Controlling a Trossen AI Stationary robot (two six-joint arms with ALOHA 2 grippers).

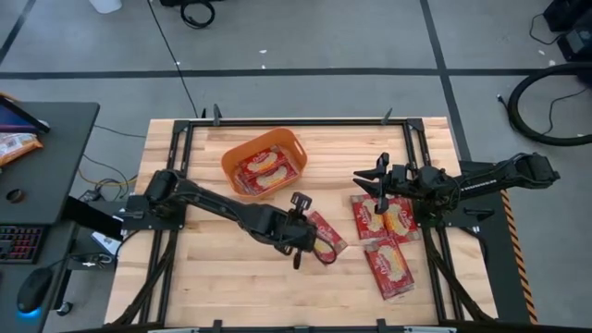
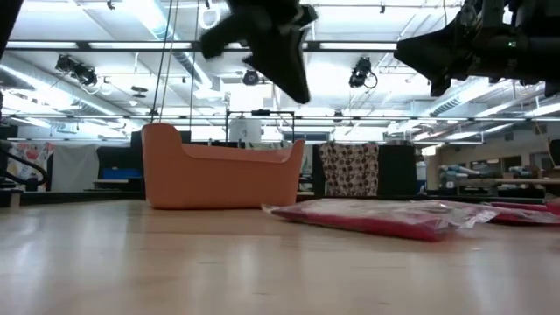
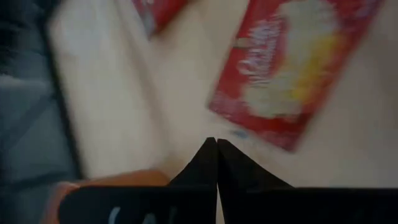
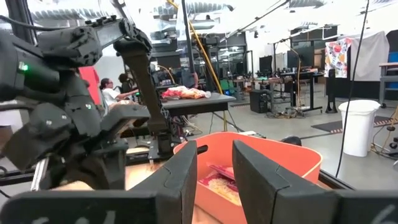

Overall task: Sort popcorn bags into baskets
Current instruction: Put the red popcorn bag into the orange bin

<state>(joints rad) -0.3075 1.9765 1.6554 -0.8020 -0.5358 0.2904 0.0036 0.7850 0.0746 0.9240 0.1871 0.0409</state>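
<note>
The orange basket [image 1: 264, 159] stands at the far middle of the table, with two red popcorn bags [image 1: 263, 172] lying inside it. One bag [image 1: 326, 233] lies flat on the table at centre, also seen in the low view [image 2: 385, 217]. Two more bags [image 1: 383, 218] lie side by side to its right, and another [image 1: 389, 268] sits nearer the front edge. My left gripper [image 1: 302, 242] hangs shut above the table, just left of the centre bag [image 3: 289, 68]. My right gripper [image 1: 363, 178] is open in the air, level, pointing at the basket [image 4: 280, 155].
Black frame rails [image 1: 418, 148] run along the table's sides and far edge. A dark desk [image 1: 46, 185] stands left of the table with a keyboard, a mouse and an orange-and-white snack bag [image 1: 14, 143]. Bare wood shows along the near left part of the table [image 1: 203, 277].
</note>
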